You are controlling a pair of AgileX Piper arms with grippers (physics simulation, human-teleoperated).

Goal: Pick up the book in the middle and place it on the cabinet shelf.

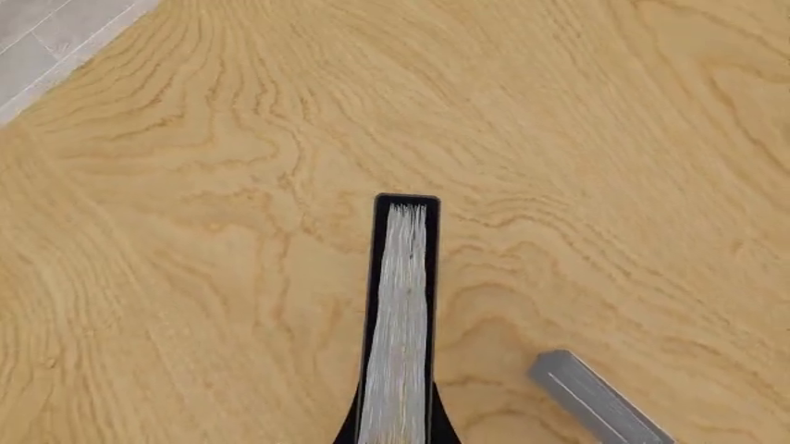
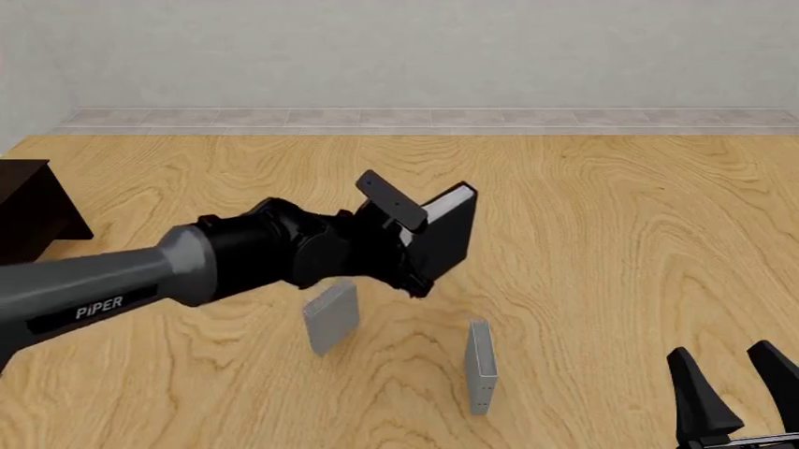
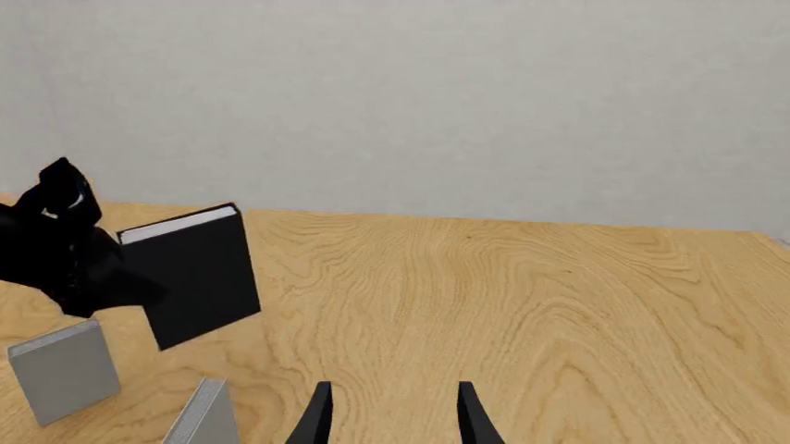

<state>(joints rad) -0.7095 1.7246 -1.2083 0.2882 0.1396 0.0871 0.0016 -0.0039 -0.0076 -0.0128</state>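
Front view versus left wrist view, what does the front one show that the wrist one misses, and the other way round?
Only the front view shows the dark cabinet shelf at the table's left edge, the left arm, the right gripper standing open, and both small grey books upright.

Only the left wrist view looks straight along the white page edges of the book.

Both show the black book clamped in the left gripper, lifted off the wooden table, and at least one grey book.

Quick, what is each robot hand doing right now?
Left gripper: shut on the thick black hardcover book, lifted off the wooden table.
Right gripper: open, holding nothing.
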